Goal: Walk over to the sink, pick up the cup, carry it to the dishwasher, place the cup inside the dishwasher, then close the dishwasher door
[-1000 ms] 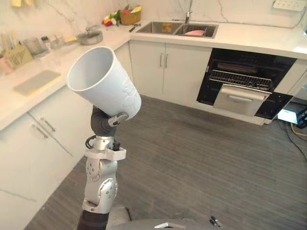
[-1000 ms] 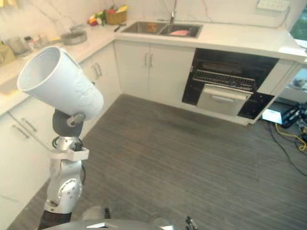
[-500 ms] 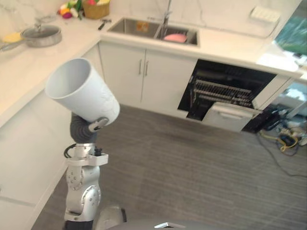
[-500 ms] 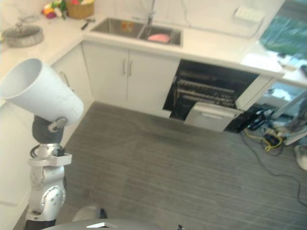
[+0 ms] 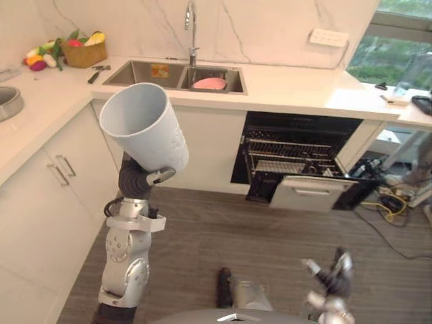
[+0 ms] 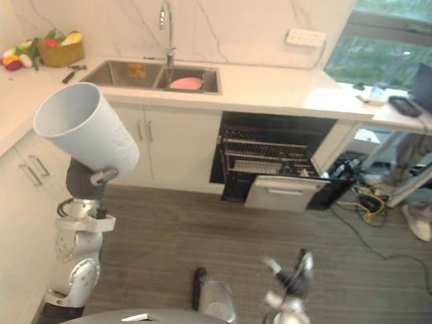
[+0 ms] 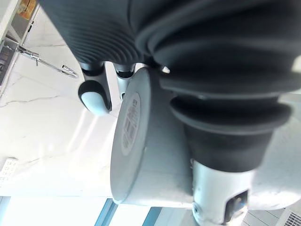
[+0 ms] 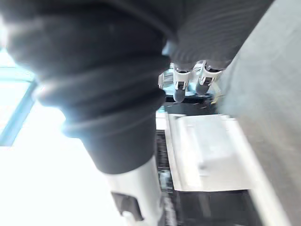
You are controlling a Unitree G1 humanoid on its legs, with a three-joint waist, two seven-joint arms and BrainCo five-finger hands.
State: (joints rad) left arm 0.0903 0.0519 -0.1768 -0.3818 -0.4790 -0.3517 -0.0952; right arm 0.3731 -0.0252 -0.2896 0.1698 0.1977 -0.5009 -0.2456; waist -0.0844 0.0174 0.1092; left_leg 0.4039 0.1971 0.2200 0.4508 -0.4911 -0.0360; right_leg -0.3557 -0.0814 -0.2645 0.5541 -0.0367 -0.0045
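Left eye view: your left hand (image 5: 137,182) grips the cup (image 5: 145,125), raised well left of the open dishwasher (image 5: 297,158); right eye view: right hand (image 6: 291,278) slack, empty, nearer it; left wrist view: fingers (image 7: 95,96) hug the cup; right wrist view: door (image 8: 207,150) down; you're mid-carry, so step closer next

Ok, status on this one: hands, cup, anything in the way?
Left hand shut on cup, held up, tilted. Right hand open, low, empty. Dishwasher door open ahead; cables lie right of it.
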